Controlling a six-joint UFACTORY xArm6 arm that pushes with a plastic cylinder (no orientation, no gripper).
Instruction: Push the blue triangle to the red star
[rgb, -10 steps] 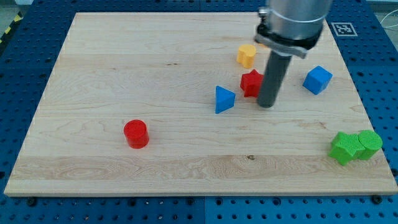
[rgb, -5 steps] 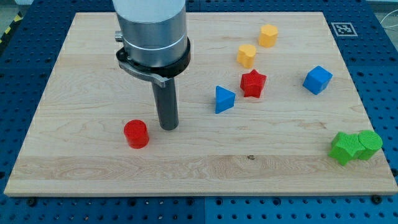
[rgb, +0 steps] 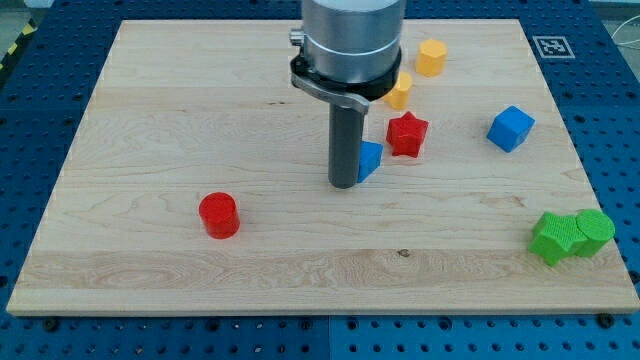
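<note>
The blue triangle (rgb: 371, 159) lies near the board's middle, partly hidden behind my rod. My tip (rgb: 345, 184) rests on the board against the triangle's left side. The red star (rgb: 407, 134) sits just up and right of the triangle, a small gap between them.
A red cylinder (rgb: 218, 215) lies at lower left. Two yellow blocks (rgb: 399, 92) (rgb: 431, 57) sit above the star. A blue cube (rgb: 511, 128) is at right. Two green blocks (rgb: 555, 238) (rgb: 595, 231) sit touching near the wooden board's (rgb: 150, 120) right edge.
My rod swung from right of the star to the left near the red cylinder, then back right to the blue triangle's left side. The triangle has barely moved.
</note>
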